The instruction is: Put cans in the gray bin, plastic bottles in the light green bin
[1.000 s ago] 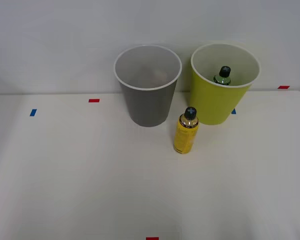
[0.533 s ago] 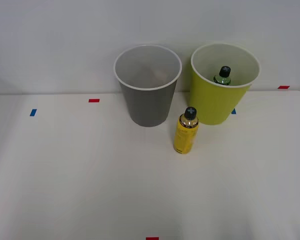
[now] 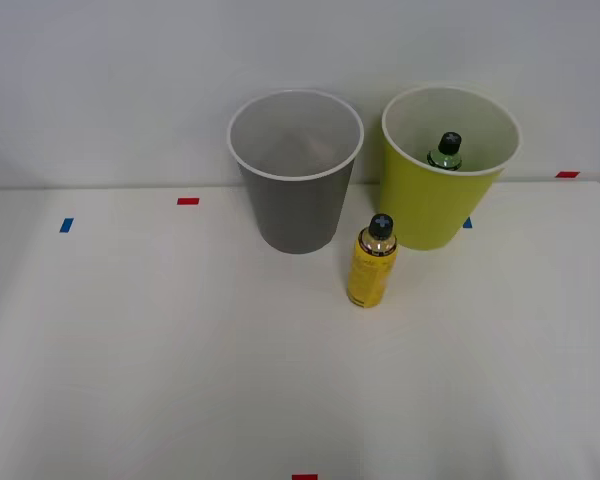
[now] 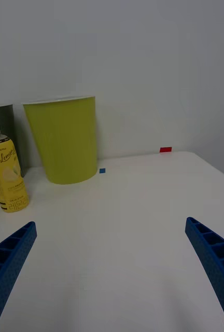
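**Sorting table: two bins, two bottles, one idle gripper**

Item 1. White table (image 3: 160, 350). Flat surface set against a pale wall, bearing all items below.

Item 2. Gray bin (image 3: 296, 190). Upright, mouth up, at the back of the table near the wall. Pale rim and inside. What it holds cannot be made out.

Item 3. Light green bin (image 3: 435, 205). Upright, mouth up, just to the right of the gray bin, the two standing side by side but apart. In the wrist view (image 4: 64, 140) it stands close to the wall.

Item 4. Dark green bottle (image 3: 445, 152). Inside the light green bin, black cap uppermost, long axis roughly vertical. Only cap and shoulder are visible above the bin's near wall.

Item 5. Yellow bottle (image 3: 372, 266). Standing on the table in front of the gap between the two bins, near the light green bin's base but apart from it. Long axis vertical, black cap pointing up, shiny gold neck below the cap. In the wrist view (image 4: 7, 168) it stands upright beside the light green bin.

Item 6. Right gripper (image 4: 112, 270). Blue ribbed fingers spread wide, nothing between them. Well apart from the yellow bottle and both bins.

Item 7. Tape marks. Small red mark (image 3: 188, 201) and blue mark (image 3: 66, 225) on the table's left side.
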Available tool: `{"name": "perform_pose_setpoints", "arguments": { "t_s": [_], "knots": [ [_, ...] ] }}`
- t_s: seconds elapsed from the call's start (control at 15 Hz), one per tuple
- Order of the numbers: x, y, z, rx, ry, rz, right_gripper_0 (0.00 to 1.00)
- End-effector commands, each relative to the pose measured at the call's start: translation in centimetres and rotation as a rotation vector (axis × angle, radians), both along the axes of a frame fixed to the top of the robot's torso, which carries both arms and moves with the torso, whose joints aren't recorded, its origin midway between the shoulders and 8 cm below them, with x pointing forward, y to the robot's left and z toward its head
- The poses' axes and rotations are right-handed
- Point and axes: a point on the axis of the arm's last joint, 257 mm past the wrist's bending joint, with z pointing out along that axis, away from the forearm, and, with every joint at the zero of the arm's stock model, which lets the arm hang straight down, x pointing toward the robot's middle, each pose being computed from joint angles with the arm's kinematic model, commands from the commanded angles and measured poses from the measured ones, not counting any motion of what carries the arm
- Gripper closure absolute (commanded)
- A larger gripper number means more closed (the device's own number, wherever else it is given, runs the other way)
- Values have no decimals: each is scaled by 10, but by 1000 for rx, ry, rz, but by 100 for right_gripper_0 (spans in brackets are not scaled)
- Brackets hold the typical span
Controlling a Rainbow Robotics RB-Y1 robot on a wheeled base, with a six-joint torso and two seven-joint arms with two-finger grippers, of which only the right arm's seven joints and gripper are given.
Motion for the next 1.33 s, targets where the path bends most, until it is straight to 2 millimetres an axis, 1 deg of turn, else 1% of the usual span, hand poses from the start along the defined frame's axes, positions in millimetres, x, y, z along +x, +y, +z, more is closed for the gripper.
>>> {"name": "perform_pose_setpoints", "arguments": {
  "t_s": [0.07,0.13,0.27,0.47,0.53,0.6,0.8,0.87,1.0,1.07,1.33],
  "knots": [
    [0,0,0,0,0,0,0],
    [7,4,-7,19,-3,2,0],
    [3,13,7,-5,-66,60,0],
    [2,24,6,-11,-52,143,0],
    [3,28,5,-46,-49,165,0],
    [6,31,6,-94,-59,162,0],
    [20,44,0,-126,-67,132,0],
    [25,45,-1,-129,-73,123,0],
    [37,53,0,-104,-98,141,0],
    [40,57,-4,-72,-98,153,0],
    [47,59,-4,-69,-108,180,0]
  ]
}}
